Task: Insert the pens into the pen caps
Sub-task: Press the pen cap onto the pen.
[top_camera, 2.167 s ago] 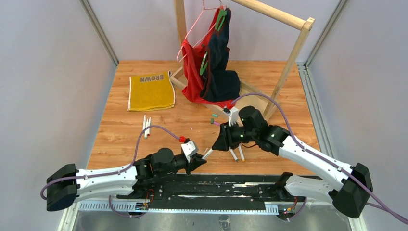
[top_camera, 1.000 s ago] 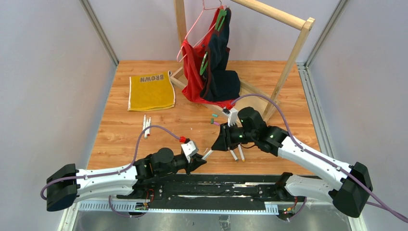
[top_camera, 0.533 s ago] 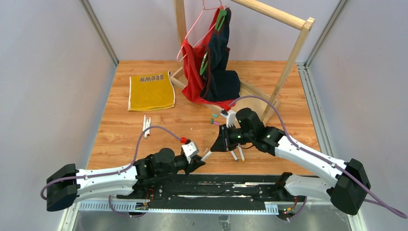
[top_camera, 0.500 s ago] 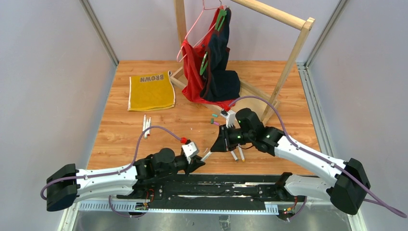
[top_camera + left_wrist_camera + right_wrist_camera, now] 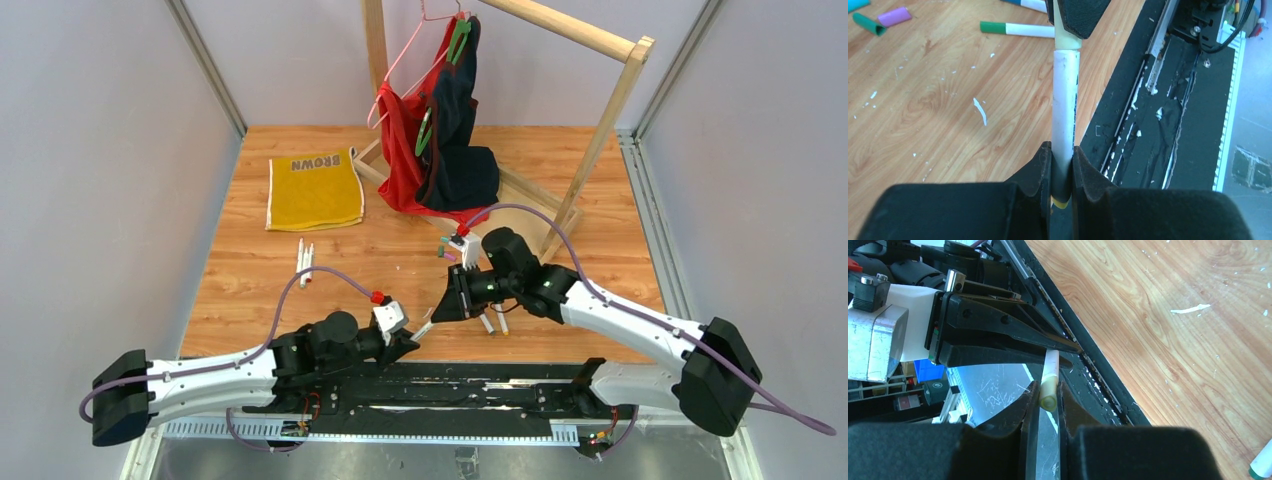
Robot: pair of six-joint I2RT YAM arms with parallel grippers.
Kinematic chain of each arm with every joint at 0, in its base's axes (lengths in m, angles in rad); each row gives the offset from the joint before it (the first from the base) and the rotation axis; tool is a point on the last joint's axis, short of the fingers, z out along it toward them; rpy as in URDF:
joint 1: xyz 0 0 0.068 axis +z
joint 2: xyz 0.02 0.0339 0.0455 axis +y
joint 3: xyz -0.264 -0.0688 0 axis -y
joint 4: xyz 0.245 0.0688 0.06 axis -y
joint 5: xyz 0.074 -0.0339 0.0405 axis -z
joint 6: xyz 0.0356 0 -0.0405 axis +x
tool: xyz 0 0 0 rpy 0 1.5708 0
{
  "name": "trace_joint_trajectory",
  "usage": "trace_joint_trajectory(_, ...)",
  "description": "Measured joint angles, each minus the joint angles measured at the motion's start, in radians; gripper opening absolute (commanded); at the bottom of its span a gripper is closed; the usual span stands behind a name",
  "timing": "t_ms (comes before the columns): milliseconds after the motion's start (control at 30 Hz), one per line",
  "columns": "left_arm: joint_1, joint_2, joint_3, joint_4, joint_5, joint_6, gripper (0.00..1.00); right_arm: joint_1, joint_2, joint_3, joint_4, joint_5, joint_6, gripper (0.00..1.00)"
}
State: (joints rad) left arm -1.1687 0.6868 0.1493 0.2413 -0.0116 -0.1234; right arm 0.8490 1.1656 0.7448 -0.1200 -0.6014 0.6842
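My left gripper (image 5: 1062, 150) is shut on the lower end of a white pen (image 5: 1065, 105). The pen points up and away toward the right arm. A pale yellow pen cap (image 5: 1047, 396) sits over the pen's far tip, and my right gripper (image 5: 1048, 387) is shut on that cap. In the top view the two grippers meet over the table's near edge, left (image 5: 408, 335) and right (image 5: 441, 304). A green-ended pen (image 5: 1018, 29) lies on the wood, with a purple cap (image 5: 892, 16) and a green cap (image 5: 868, 24) beyond it. Three more pens (image 5: 303, 260) lie to the left.
Two pens (image 5: 493, 322) lie under the right arm. A yellow towel (image 5: 314, 188) is at the back left. A wooden rack (image 5: 598, 130) with red and dark garments (image 5: 440, 140) stands behind. A black rail (image 5: 450, 385) runs along the near edge.
My right gripper moved left toward the left gripper and narrowed onto the yellow cap at the pen's tip. The left arm shifted slightly nearer, still holding the pen.
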Motion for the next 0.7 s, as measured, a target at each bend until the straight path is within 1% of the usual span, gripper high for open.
trace_joint_trajectory(267,0.016,-0.055,0.0,-0.102,0.047,-0.001,0.0,0.039,0.035,0.0,0.009,0.0,-0.007,0.01)
trace_joint_trajectory(700,0.075,-0.075,0.004,-0.188,0.1,0.001,0.0,0.074,0.098,-0.013,0.116,0.011,0.003,0.01)
